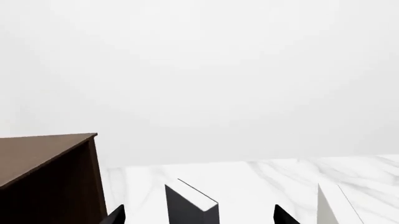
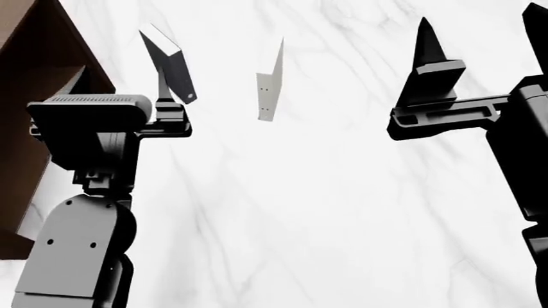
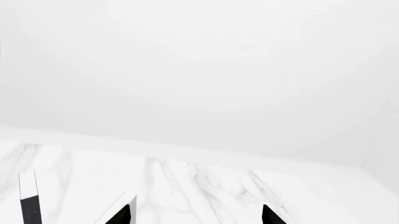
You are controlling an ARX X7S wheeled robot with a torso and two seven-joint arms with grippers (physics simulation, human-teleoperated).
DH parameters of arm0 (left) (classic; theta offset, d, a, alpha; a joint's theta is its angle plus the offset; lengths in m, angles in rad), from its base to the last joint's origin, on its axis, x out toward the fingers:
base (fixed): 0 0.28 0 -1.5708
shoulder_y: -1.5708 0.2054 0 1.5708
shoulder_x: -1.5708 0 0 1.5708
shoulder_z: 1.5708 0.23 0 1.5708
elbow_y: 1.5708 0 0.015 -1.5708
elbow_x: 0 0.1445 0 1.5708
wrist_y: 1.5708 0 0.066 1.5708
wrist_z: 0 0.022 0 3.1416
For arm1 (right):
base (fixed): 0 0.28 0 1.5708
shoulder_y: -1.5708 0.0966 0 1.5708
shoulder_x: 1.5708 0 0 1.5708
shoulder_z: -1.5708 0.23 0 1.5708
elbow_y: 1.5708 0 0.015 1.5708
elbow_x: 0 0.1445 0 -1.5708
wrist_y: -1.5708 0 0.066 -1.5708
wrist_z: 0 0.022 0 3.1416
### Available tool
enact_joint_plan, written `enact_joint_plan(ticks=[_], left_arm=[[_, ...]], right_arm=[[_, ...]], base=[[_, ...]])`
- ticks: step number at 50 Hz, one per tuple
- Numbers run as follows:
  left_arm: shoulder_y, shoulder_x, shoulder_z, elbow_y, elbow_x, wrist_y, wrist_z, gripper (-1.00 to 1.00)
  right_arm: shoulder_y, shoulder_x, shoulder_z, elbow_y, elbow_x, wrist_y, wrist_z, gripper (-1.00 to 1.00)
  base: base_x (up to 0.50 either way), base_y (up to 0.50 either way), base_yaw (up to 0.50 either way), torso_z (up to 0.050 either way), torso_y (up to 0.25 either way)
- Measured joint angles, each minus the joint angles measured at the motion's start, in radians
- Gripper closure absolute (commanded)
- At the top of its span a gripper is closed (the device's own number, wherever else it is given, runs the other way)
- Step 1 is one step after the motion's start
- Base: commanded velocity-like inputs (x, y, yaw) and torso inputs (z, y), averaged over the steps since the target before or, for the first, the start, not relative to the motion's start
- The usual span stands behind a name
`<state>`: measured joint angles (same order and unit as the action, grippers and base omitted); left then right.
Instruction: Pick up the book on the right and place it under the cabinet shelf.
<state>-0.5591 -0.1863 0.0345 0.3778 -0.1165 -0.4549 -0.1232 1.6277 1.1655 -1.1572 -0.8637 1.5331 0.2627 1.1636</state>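
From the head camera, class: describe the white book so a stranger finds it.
On the white marble tabletop, right of the brown cabinet, two books stand upright. It is the thin white book with small dark dots, right of the thicker black book.

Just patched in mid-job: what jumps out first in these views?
Two books stand on edge on the white marble table: a black book beside the dark brown cabinet at left, a thin white book mid-table. The right end effector hangs open at right.
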Motion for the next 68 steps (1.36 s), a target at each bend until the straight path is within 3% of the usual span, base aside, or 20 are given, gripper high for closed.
enact_joint_plan(ticks=[68], left_arm=[[0.023, -0.035, 0.055, 0.130, -0.033, -0.057, -0.032, -1.00]], right_arm=[[-0.093, 0.022, 0.001, -0.012, -0.127, -0.047, 0.008, -1.00]], base=[[0.00, 0.00, 0.00, 0.000, 0.169]])
